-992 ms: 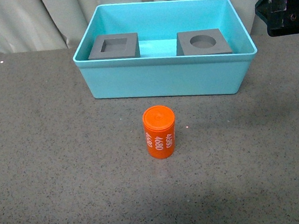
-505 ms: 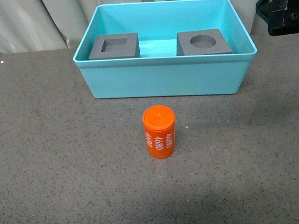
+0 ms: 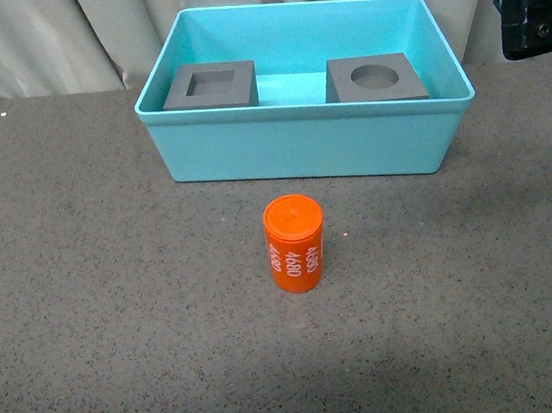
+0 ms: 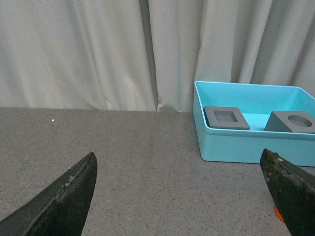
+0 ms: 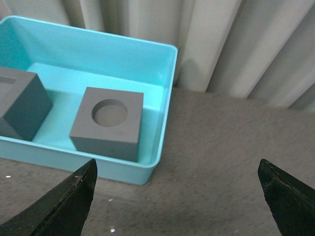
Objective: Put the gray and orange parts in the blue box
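Cubes (image 3: 209,85) in box (image 3: 299,148); I am fetching the orange can (image 3: 296,243).
Right gripper (image 5: 177,169) gaping wide, empty; I am aiming mid-height to avoid tipping it.

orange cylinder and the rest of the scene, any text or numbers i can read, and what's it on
"4680": white numerals running sideways on the side of the orange cylinder, printed more than once. The row at its curved edge is too cut off to read.
No text shows on the blue box, the gray cube with the square recess or the gray cube with the round recess.
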{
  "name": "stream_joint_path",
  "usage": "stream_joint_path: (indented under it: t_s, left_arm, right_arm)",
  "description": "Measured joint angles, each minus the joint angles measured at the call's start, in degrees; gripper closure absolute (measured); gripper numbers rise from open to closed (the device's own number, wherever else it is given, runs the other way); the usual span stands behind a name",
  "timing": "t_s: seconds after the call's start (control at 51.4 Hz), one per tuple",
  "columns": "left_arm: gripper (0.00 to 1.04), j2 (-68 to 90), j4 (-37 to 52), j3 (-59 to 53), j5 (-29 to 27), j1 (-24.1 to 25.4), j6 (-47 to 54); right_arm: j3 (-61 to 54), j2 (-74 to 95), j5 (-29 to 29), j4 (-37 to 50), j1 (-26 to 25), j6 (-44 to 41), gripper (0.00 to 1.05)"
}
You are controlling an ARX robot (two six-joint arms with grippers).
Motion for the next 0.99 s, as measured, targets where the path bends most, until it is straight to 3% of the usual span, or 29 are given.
stream_joint_path:
  t_s: [0.097,0.194,0.35,0.505,0.992]
  left_arm:
    - [0.07,0.0,0.0,0.0,0.0,0.0,0.0]
    - [0.07,0.0,0.0,0.0,0.0,0.0,0.0]
    - [0.07,0.0,0.0,0.0,0.0,0.0,0.0]
    - [0.07,0.0,0.0,0.0,0.0,0.0,0.0]
    - [0.07,0.0,0.0,0.0,0.0,0.0,0.0]
  right_arm:
    - [3.5,2.1,-5.2,-7.2,2.0,-5.8,0.10]
    - [8.0,5.0,-11.8,-16.5,4.3,-7.3,0.10]
    - [13.0,8.9,-17.2,-26.3,7.1,-8.3,0.10]
    - [17.1,14.2,-18.8,-31.8,9.7,-9.2,0.10]
    - [26.8,26.8,-17.8,-36.7,15.6,-9.5,0.10]
